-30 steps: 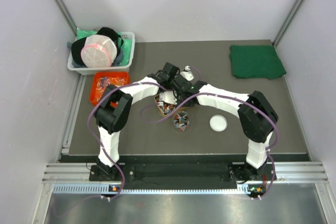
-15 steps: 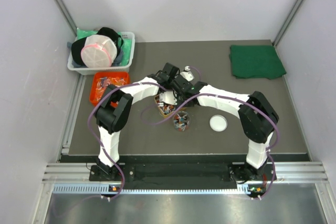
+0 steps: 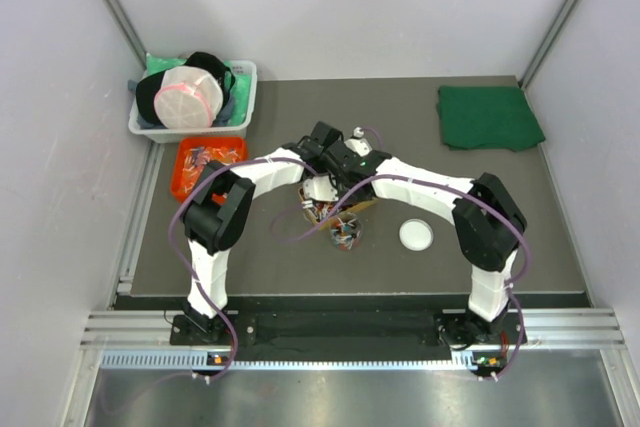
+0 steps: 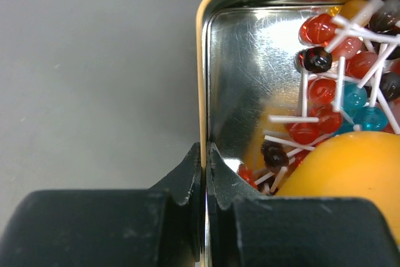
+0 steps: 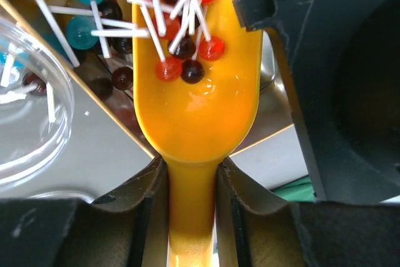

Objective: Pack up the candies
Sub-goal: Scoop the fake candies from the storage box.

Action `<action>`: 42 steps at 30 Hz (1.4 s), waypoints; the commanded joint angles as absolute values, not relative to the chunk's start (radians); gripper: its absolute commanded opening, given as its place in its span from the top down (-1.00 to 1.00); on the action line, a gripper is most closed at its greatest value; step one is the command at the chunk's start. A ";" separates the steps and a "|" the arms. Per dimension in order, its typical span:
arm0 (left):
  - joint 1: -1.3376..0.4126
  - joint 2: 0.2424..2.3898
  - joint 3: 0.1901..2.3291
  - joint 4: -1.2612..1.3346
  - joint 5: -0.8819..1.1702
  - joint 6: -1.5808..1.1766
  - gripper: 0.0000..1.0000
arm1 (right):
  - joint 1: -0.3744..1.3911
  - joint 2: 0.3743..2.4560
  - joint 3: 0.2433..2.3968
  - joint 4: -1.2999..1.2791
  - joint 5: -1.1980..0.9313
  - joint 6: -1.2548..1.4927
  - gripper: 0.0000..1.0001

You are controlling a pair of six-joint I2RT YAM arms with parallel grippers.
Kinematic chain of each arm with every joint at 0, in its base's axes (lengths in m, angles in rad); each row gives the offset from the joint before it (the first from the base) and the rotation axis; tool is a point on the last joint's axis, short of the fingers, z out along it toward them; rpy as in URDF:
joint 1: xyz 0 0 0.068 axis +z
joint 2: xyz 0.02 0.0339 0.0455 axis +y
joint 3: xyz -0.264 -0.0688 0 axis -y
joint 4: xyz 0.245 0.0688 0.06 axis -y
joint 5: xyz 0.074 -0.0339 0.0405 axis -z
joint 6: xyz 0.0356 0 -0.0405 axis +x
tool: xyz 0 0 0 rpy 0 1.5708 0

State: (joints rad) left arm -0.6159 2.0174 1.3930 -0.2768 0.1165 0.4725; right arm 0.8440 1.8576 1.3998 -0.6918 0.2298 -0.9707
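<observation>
The candies point(image 4: 322, 92), tiny red, blue and dark balls on white sticks, lie in a shiny metal tin with a tan rim point(image 4: 234, 67). Some sit on a glossy orange plastic scoop point(image 5: 197, 110) (tip cut off by the frame). The left gripper point(image 4: 204, 170) pinches the tin's wall. The right gripper point(image 5: 192, 198) clamps the scoop's handle. From above, both arms hide most of the tin.

Green cloth point(image 3: 489, 117) lies far right, white bin point(image 3: 247, 97) far left.

Robot lab cell: white panel walls point(image 3: 350, 7), aluminium frame rails point(image 3: 560, 327), grey table point(image 3: 446, 264).
</observation>
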 commanded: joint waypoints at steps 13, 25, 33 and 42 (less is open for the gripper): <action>-0.681 2.029 1.335 -0.336 0.170 0.518 0.86 | 0.858 1.882 1.569 -0.692 0.156 -0.980 1.00; -0.681 2.022 1.333 -0.333 0.160 0.505 0.72 | 0.848 1.888 1.477 -0.572 0.098 -0.876 1.00; -0.681 2.020 1.341 -0.331 0.153 0.499 0.45 | 0.841 1.894 1.480 -0.557 0.071 -0.786 1.00; -0.680 2.029 1.354 -0.325 0.130 0.483 -0.08 | 0.833 1.876 1.470 -0.543 0.064 -0.736 1.00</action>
State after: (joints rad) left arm -0.6071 2.0159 1.3712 -0.2565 0.1303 0.4850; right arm 0.8413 1.8915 1.4590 -0.7872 0.1112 -0.8005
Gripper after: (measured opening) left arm 0.515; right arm 0.278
